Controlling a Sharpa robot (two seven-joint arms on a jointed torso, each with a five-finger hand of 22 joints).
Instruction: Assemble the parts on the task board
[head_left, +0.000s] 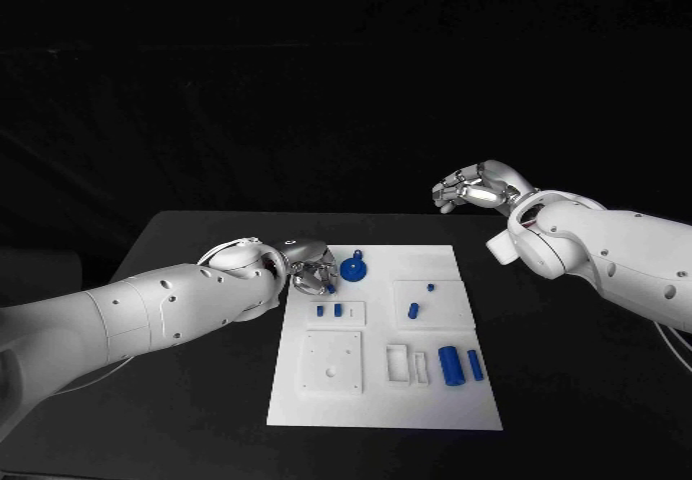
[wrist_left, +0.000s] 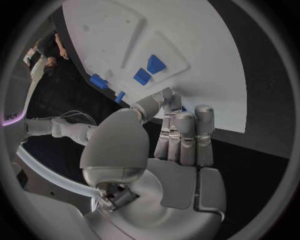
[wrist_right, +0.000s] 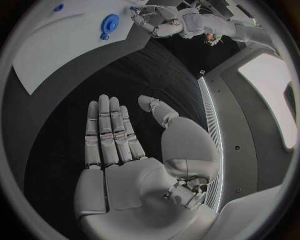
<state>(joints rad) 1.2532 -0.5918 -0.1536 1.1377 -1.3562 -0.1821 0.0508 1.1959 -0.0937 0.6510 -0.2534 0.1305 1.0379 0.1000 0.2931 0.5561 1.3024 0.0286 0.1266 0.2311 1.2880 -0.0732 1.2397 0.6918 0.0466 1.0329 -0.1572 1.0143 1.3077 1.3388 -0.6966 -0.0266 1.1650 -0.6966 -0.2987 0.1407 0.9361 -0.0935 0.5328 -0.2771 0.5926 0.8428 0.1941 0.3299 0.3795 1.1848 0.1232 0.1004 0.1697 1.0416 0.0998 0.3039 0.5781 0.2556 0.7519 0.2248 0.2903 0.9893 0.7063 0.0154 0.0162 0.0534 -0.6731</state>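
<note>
The left robot hand (head_left: 306, 268) pinches a small blue part (head_left: 329, 288) over the task board (head_left: 387, 400) (right robot hand (head_left: 473, 187) spread, empty).

Dim surroundings, fisheye-bent wrist edges

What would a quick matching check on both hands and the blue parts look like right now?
1 left hand
2 right hand
3 round blue part
4 two blue cylinders

A on the task board, near right area
B open, off the board
C on the board, near its far edge
D holding a small blue part

Pairs: 1-D, 2-B, 3-C, 4-A
</note>
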